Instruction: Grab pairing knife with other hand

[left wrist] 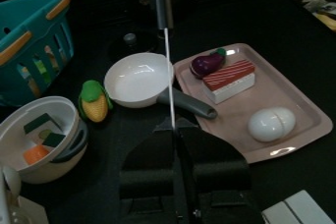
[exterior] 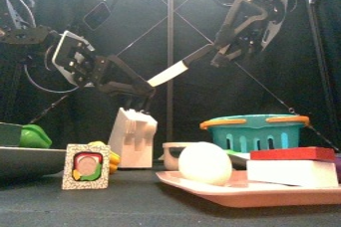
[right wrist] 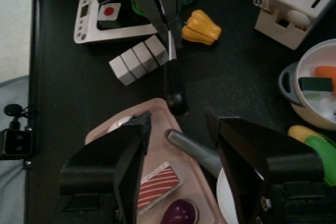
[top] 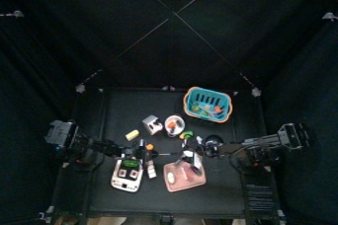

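1. A teal basket (top: 208, 101) stands near the tabletop's far right corner.
2. A pink tray (left wrist: 305, 102) holds a white egg (left wrist: 272, 124) and a cake slice (left wrist: 227, 77).
3. A white bowl (left wrist: 136, 79) sits beside a corn cob (left wrist: 93, 101).

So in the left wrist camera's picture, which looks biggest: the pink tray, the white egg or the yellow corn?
1. Pink tray, clearly the largest.
2 and 3. White egg and yellow corn look alike in size: the egg is rounder, the corn longer and slimmer, so I won't rank them.
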### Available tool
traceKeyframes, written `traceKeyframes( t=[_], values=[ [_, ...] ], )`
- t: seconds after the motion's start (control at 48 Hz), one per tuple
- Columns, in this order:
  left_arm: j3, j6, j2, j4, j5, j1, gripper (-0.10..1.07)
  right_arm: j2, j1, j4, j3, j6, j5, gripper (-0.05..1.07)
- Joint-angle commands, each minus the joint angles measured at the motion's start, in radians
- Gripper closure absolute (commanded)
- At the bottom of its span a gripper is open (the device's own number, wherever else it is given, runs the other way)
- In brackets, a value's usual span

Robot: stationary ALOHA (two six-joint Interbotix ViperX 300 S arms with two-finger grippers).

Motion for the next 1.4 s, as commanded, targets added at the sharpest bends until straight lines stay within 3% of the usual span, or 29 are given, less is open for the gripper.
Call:
traceKeyframes(
  t=[0.0, 0.229, 0.5, 0.833, 1.104, 1.375],
  values=[
    [-0.018, 0.0, -0.003, 0.003, -0.006, -0.002, 0.67, 0.006, -0.003, -0.003, -0.041, -0.002, -0.005, 0.2],
    [-0.02, 0.0, 0.008, 0.002, -0.005, -0.002, 0.67, 0.026, -0.002, -0.005, -0.066, -0.003, -0.008, 0.22],
    [-0.023, 0.0, 0.011, 0.002, -0.005, 0.0, 0.67, 0.04, 0.0, -0.005, -0.066, -0.005, -0.003, 0.37],
    [-0.025, 0.0, 0.009, 0.002, -0.005, -0.002, 0.67, 0.055, -0.002, -0.006, -0.067, -0.003, 0.003, 0.4],
    [-0.028, 0.002, 0.005, 0.002, -0.006, -0.002, 0.67, 0.066, 0.005, 0.0, -0.061, -0.002, 0.026, 0.55],
    [-0.043, -0.003, 0.006, 0.0, -0.032, 0.003, 0.67, 0.097, 0.005, -0.005, -0.066, -0.002, 0.026, 0.56]
  ],
)
